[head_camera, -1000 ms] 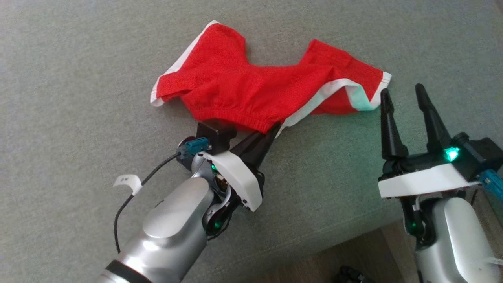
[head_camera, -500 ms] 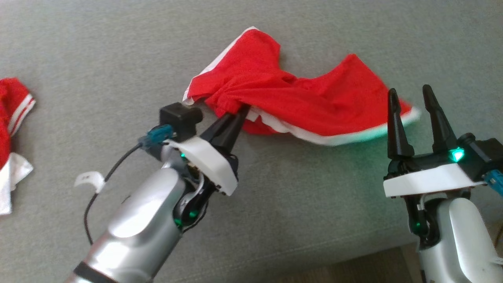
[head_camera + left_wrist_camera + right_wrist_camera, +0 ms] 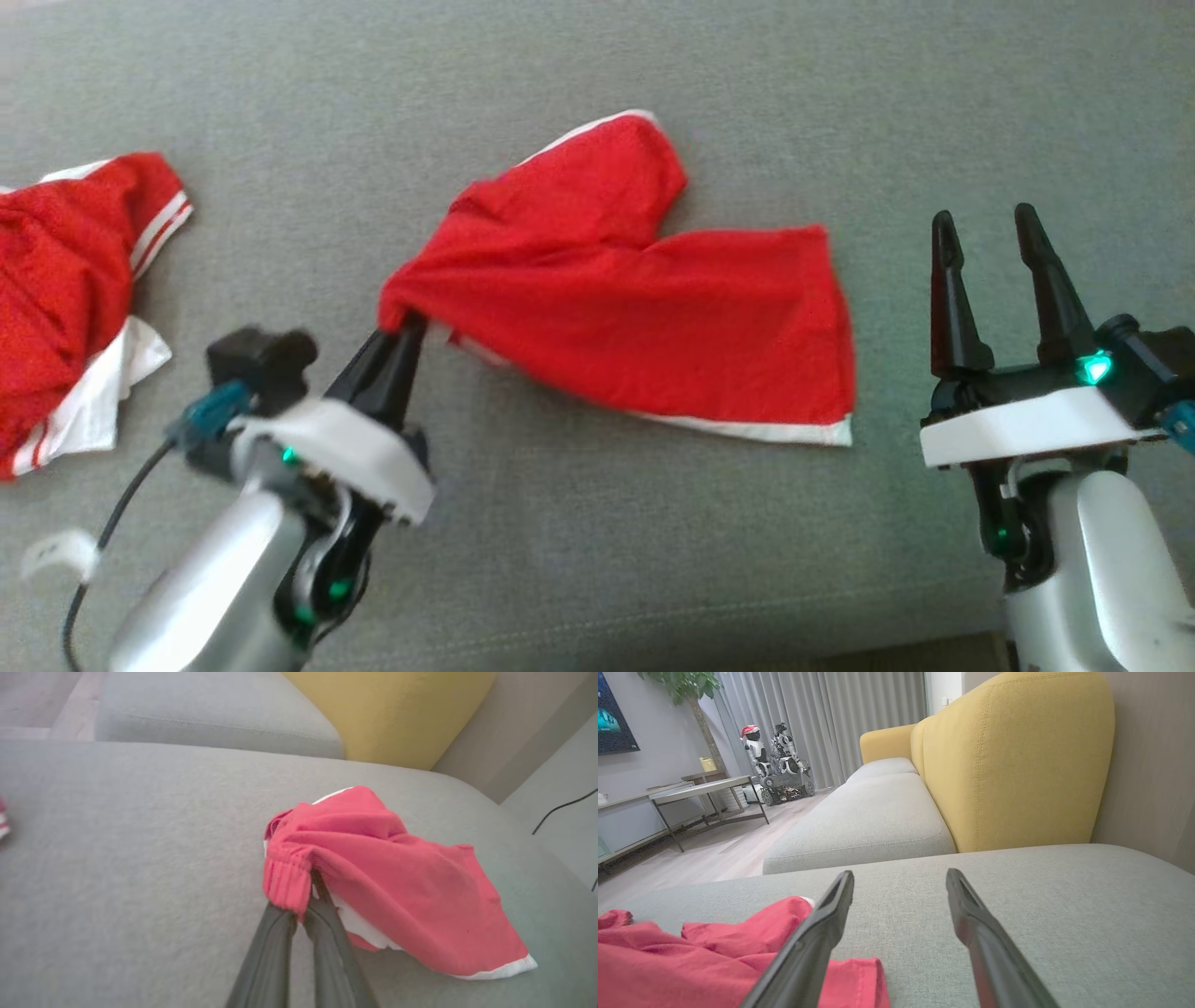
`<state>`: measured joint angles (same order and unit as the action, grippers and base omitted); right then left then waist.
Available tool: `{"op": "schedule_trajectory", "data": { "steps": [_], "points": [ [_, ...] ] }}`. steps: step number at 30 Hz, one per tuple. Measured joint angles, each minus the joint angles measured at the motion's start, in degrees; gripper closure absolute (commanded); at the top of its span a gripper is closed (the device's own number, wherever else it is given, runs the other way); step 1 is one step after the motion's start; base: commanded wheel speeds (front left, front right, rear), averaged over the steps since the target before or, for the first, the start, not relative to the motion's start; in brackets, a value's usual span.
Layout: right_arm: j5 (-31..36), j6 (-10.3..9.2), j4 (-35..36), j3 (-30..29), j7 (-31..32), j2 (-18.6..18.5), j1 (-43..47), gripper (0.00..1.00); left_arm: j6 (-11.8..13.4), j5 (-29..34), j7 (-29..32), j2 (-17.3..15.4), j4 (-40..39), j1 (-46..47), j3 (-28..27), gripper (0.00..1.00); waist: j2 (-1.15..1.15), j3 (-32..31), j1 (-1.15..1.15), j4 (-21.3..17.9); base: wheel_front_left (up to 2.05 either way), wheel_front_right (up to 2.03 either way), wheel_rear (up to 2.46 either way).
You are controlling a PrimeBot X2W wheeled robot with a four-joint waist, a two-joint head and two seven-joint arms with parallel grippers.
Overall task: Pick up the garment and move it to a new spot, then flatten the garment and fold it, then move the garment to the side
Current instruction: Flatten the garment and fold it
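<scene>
Notably, left gripper (image 3: 403,331) pinched the shorts (image 3: 653,317) by a thin waistband (image 3: 286,877) fold; a pull toward 9 o'clock risked slippage, or tangling with the other garment (image 3: 65,280); right gripper (image 3: 985,229) spread, empty.

Grey fabric sofa seat (image 3: 1064,896) with yellow backrest (image 3: 1013,765), set against a beige wall (image 3: 1148,765). Pale wood floor (image 3: 714,854) carries 1 metal-legged table (image 3: 700,786). Full-height grey curtains (image 3: 822,718) close off the far end.

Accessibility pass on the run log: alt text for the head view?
The left pincer is shut on the bunched edge of red shorts lying on a grey sofa cushion. The right pincer stands open, apart from the shorts' white-trimmed hem; another red garment lies far left.
</scene>
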<state>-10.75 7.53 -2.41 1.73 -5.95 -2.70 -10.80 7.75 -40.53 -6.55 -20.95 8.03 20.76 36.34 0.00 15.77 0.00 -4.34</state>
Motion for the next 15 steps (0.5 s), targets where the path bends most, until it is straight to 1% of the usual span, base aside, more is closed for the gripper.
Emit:
{"op": "schedule_trajectory", "data": {
  "steps": [1, 2, 3, 4, 7, 8, 9, 10, 15],
  "points": [
    [0.00, 0.00, 0.02, -0.19, 0.18, 0.00, 0.08, 0.00, 1.42, -0.49, -0.01, -1.53, -1.60, -2.65, -0.73, 1.00, 0.00, -0.20, 0.00, 0.68, 0.00, 0.00, 0.00],
    [0.00, 0.00, 0.05, -0.21, 0.52, 0.00, 0.18, 0.00, 1.99, -0.65, -0.01, -2.16, -2.42, -3.99, -1.29, 1.00, 0.00, -0.29, 0.00, 0.97, 0.00, 0.00, 0.00],
    [0.00, 0.00, 0.05, -0.21, 0.52, 0.00, 0.18, 0.00, 1.99, -0.65, -0.01, -2.16, -2.42, -3.99, -1.29, 1.00, 0.00, -0.29, 0.00, 0.97, 0.00, 0.00, 0.00],
    [0.00, 0.00, 0.11, -0.32, 0.52, 0.00, 0.60, 0.00, 3.04, -1.23, -0.02, -2.97, -3.48, -6.17, -2.13, 1.00, 0.00, -0.41, 0.00, 1.52, 0.00, 0.00, 0.00],
    [0.01, 0.00, 0.14, -0.42, 0.76, 0.00, 1.04, 0.00, 3.83, -1.60, -0.03, -3.32, -4.10, -8.17, -2.11, 1.00, 0.00, -0.62, 0.00, 2.16, 0.00, 0.00, 0.00],
    [0.01, 0.00, 0.21, -0.45, 0.86, 0.00, 1.02, 0.00, 3.83, -1.60, -0.13, -3.27, -4.10, -8.49, -2.07, 0.97, 0.00, -0.72, 0.00, 2.30, 0.00, 0.00, 0.00],
    [0.04, 0.00, 0.23, -0.45, 1.02, 0.00, 1.02, 0.00, 3.83, -1.64, -0.23, -3.18, -4.05, -8.73, -2.05, 0.56, 0.00, -0.83, 0.00, 2.39, 0.00, 0.00, 0.00],
    [0.12, 0.00, 0.26, -0.46, 1.05, 0.00, 1.02, 0.00, 3.83, -2.04, -0.70, -2.93, -3.91, -8.86, -2.05, 0.00, 0.00, -0.95, 0.00, 2.48, 0.00, 0.00, 0.00],
    [0.25, 0.00, 0.54, -0.44, 1.53, 0.00, 1.04, 0.00, 3.82, -2.16, -1.97, -1.60, -1.94, -8.89, -1.75, 0.00, 0.00, -1.98, 0.00, 2.59, 0.00, 0.00, 0.00]
  ]
}}
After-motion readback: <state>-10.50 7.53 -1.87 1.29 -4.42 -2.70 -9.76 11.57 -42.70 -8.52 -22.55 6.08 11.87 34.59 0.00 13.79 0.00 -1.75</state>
